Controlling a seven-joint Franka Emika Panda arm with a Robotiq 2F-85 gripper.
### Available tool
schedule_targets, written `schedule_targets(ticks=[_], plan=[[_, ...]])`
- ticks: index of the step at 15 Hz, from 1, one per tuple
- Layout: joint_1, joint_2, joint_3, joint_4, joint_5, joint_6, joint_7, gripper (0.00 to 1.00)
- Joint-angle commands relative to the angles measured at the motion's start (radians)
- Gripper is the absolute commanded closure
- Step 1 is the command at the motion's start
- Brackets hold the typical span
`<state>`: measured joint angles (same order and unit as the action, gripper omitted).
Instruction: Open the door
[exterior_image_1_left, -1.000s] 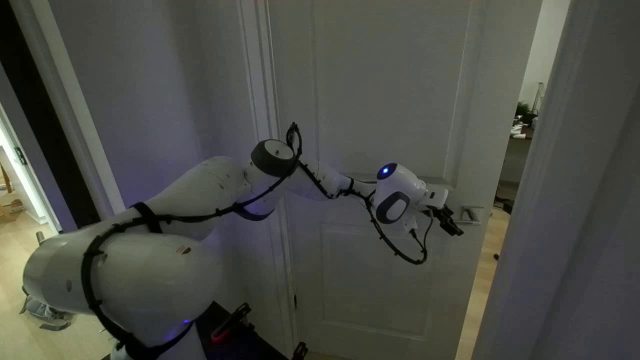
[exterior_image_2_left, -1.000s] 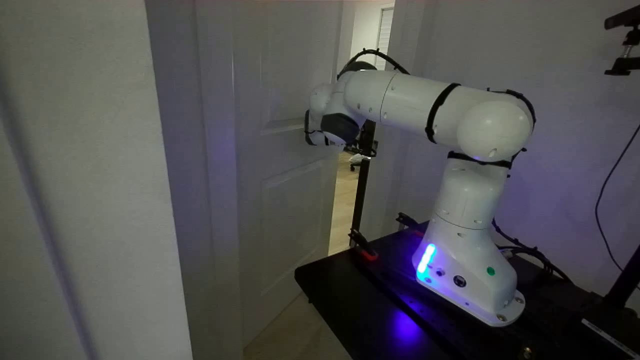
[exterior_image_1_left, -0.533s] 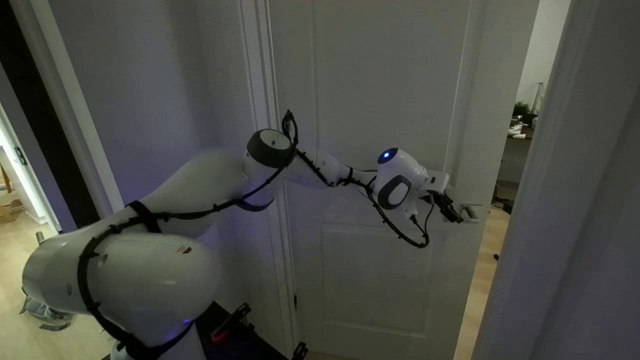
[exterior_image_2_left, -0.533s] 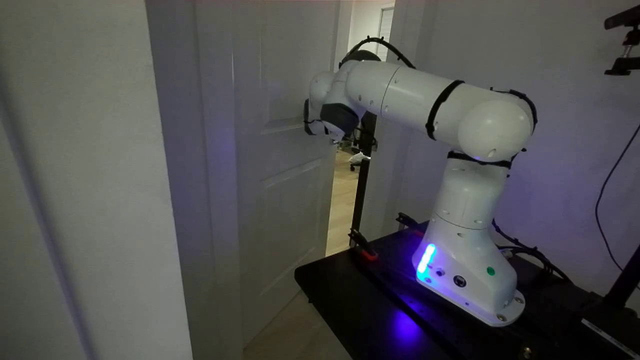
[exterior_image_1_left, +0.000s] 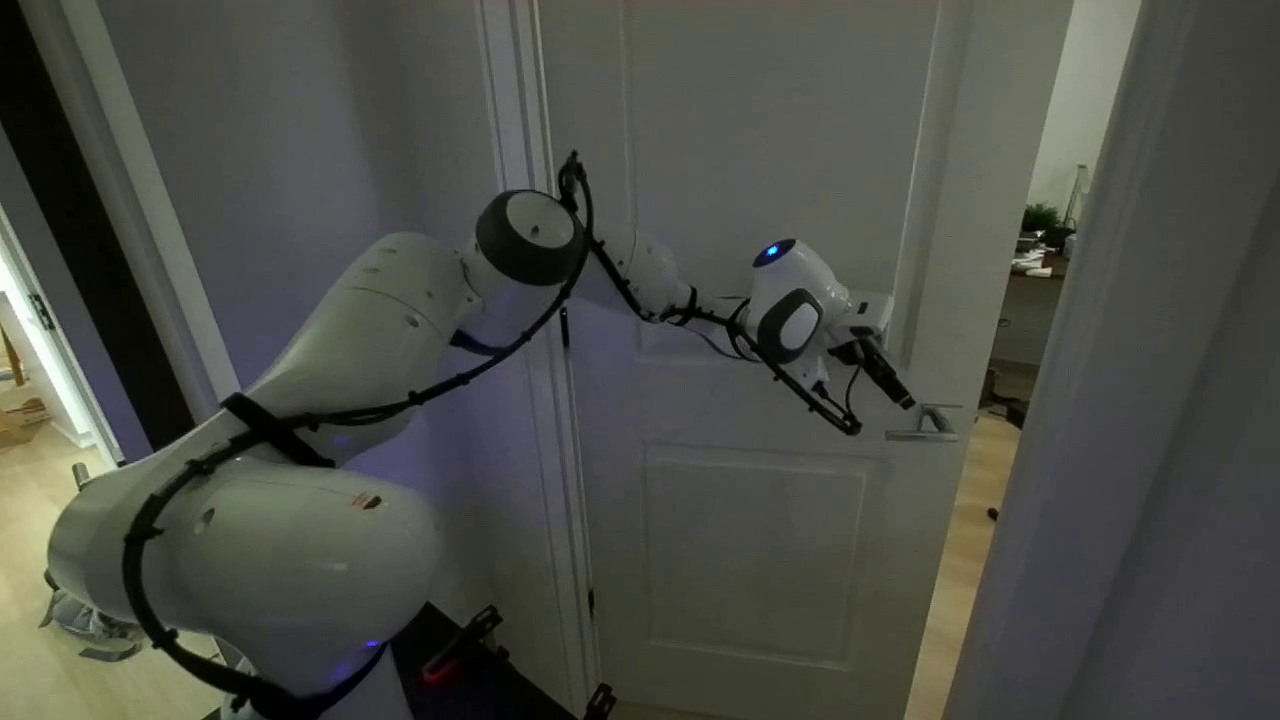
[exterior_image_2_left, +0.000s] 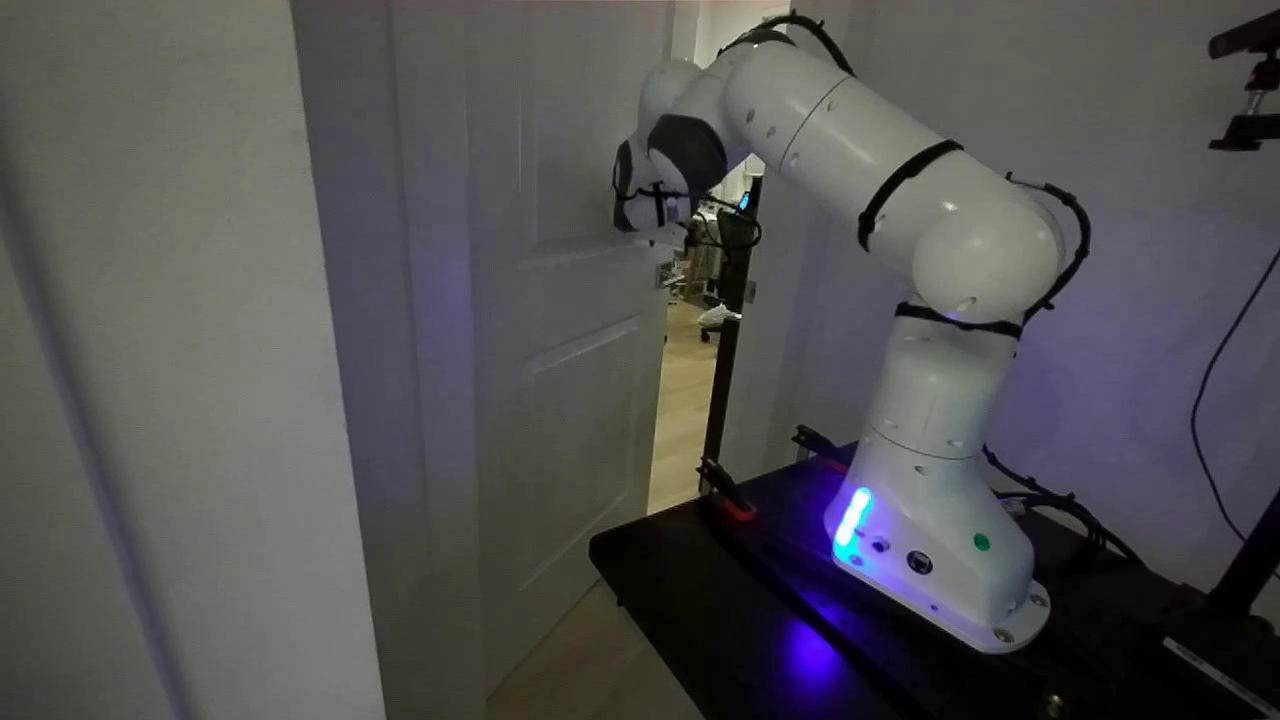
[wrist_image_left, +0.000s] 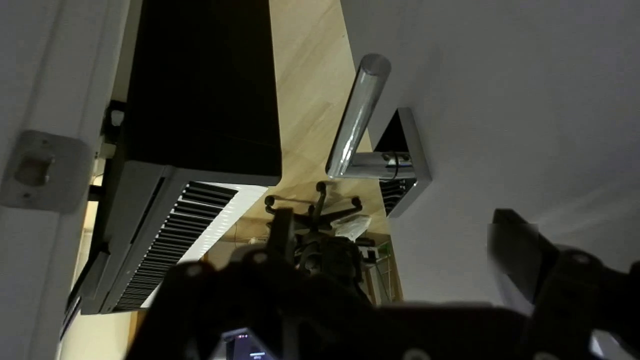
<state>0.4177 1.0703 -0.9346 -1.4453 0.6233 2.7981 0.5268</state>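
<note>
The white panelled door (exterior_image_1_left: 760, 550) stands ajar, with a gap along its handle side. It also shows in an exterior view (exterior_image_2_left: 590, 420) and as a grey surface in the wrist view (wrist_image_left: 500, 125). The silver lever handle (exterior_image_1_left: 920, 434) is level on the door. In the wrist view the handle (wrist_image_left: 357, 120) lies ahead of the fingers, with nothing around it. My gripper (exterior_image_1_left: 890, 385) is just above and left of the handle, tilted downward. In the wrist view the gripper (wrist_image_left: 400, 235) has its fingers wide apart, with nothing between them. The arm mostly hides the gripper in an exterior view.
A door frame with a strike plate (wrist_image_left: 45, 172) borders the gap. Through the gap are a keyboard piano (wrist_image_left: 200, 100), a wheeled chair (wrist_image_left: 320, 215) and wooden floor. The arm stands on a black table (exterior_image_2_left: 720, 580) with clamps (exterior_image_2_left: 730, 490) and a black post (exterior_image_2_left: 725, 400) nearby.
My gripper has risen from in front of the handle to above it, and the whole lever now shows. The gap beside the door has widened slightly. The arm's elbow has lifted.
</note>
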Motion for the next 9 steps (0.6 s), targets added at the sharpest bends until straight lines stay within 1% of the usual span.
schedule_targets(ticks=[1, 5, 6, 7, 8, 9], plan=[[-0.006, -0.23, 0.078, -0.129, -0.189, -0.091, 0.021, 0.0], [-0.012, -0.432, 0.111, -0.228, -0.384, -0.235, 0.039, 0.0], [0.025, -0.452, 0.066, -0.241, -0.31, -0.305, -0.041, 0.0], [0.027, -0.51, 0.068, -0.264, -0.322, -0.355, -0.068, 0.0], [0.037, -0.555, 0.056, -0.283, -0.325, -0.416, -0.086, 0.0], [-0.07, -0.481, 0.163, -0.205, -0.437, -0.32, 0.033, 0.0]])
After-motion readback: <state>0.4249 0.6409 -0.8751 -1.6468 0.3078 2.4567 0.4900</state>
